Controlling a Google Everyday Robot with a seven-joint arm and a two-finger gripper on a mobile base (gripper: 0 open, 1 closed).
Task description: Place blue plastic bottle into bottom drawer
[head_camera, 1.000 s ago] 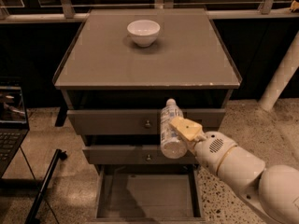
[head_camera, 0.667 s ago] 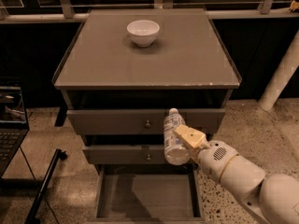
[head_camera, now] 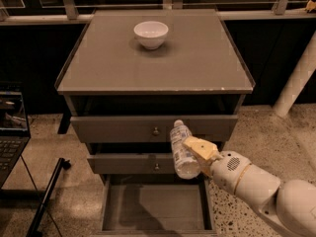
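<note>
My gripper (head_camera: 193, 151) is shut on the blue plastic bottle (head_camera: 182, 149), a clear bottle with a pale label and white cap up. It holds the bottle upright in front of the two upper drawers, above the right part of the bottom drawer (head_camera: 155, 207). The bottom drawer is pulled out, a wide shallow tray with a bare flat floor. My white arm (head_camera: 256, 189) reaches in from the lower right.
A white bowl (head_camera: 150, 34) stands on the cabinet top (head_camera: 197, 58). The top drawer (head_camera: 123, 128) and middle drawer (head_camera: 128, 163) have round knobs and sit slightly open. A laptop (head_camera: 10, 132) is at the left; a dark rod (head_camera: 47, 196) leans on the floor; a white post (head_camera: 298, 78) at right.
My gripper and the bottle have moved down and slightly right, closer to the open bottom drawer. The bowl and the drawers have not moved.
</note>
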